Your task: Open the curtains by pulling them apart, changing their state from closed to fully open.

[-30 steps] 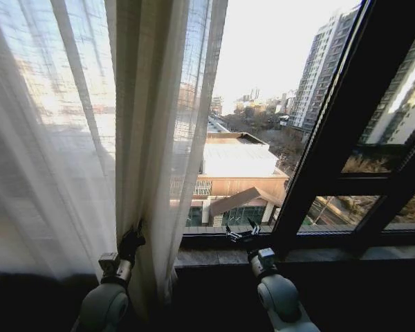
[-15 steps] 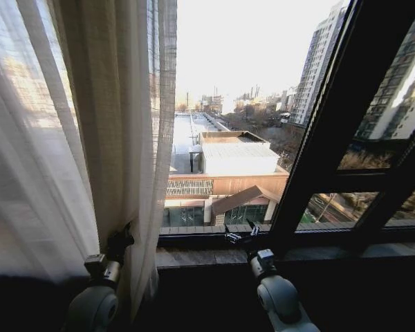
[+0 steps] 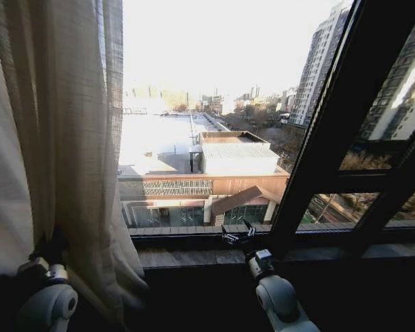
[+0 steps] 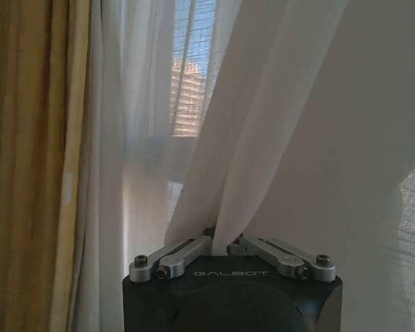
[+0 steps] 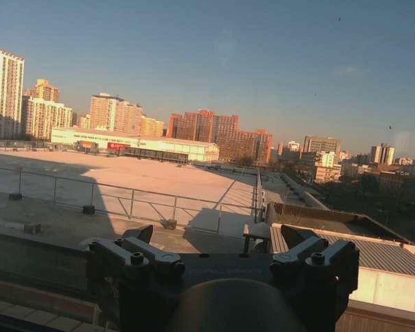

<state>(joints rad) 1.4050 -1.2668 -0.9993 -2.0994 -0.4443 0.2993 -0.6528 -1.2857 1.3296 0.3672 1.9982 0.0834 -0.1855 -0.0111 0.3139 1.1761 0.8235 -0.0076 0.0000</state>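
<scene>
Curtains (image 3: 62,138): bunched left of the dark window frame (image 3: 332,138), glass largely uncovered. Left gripper (image 4: 219,243): clenched on a fold of fabric, held for dragging aside. Right gripper (image 3: 236,235): parked at the frame's foot, spread apart, nothing held.
</scene>
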